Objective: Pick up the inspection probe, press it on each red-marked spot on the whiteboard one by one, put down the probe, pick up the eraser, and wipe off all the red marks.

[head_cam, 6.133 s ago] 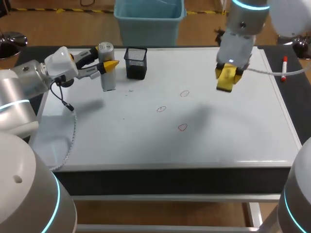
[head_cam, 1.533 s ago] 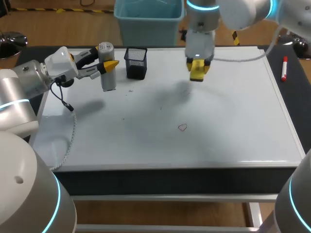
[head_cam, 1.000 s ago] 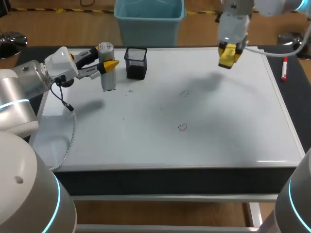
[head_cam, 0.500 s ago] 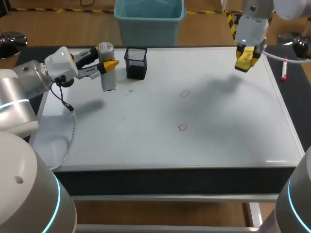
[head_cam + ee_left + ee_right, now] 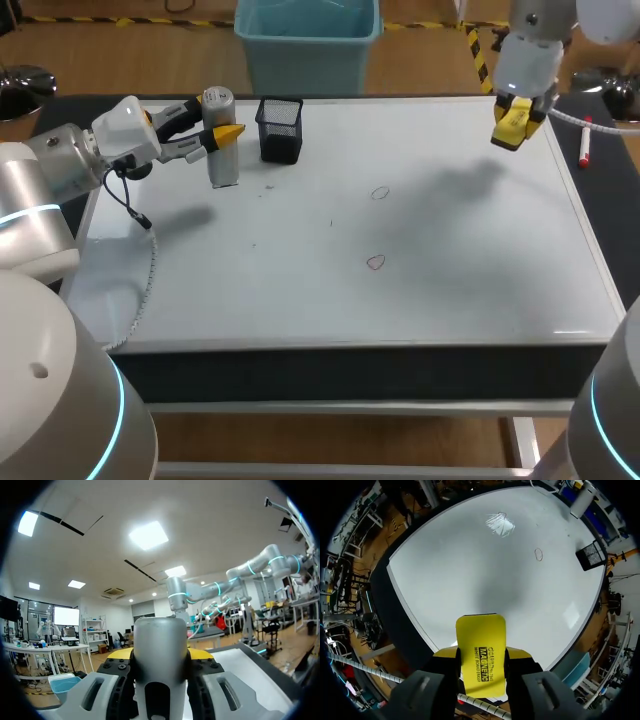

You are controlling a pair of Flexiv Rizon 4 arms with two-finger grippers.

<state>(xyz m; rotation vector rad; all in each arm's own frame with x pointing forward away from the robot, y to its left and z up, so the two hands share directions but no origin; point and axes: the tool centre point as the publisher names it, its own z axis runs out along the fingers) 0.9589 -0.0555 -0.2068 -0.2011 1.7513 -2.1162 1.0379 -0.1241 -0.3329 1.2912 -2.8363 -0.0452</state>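
My left gripper (image 5: 224,133) is shut on the silver inspection probe (image 5: 222,165), which stands upright at the whiteboard's (image 5: 300,290) back left. In the left wrist view the probe (image 5: 161,645) fills the gap between the fingers of that gripper (image 5: 160,656). My right gripper (image 5: 517,118) hangs over the board's back right corner, shut on the yellow eraser (image 5: 510,130). The eraser (image 5: 481,650) sticks out past the right gripper (image 5: 481,656). Two red marks remain: one mid-board (image 5: 379,193) and one nearer the front (image 5: 375,262). One mark (image 5: 538,554) also shows in the right wrist view.
A black mesh cup (image 5: 280,130) stands just right of the probe at the back. A red marker (image 5: 585,140) lies off the board's right edge. A cable (image 5: 145,270) trails from my left arm across the board's left side.
My right gripper carried the eraser from right of the back middle to the back right corner. The third red mark, left of centre in the oldest frame, is wiped away. The left arm has not moved.
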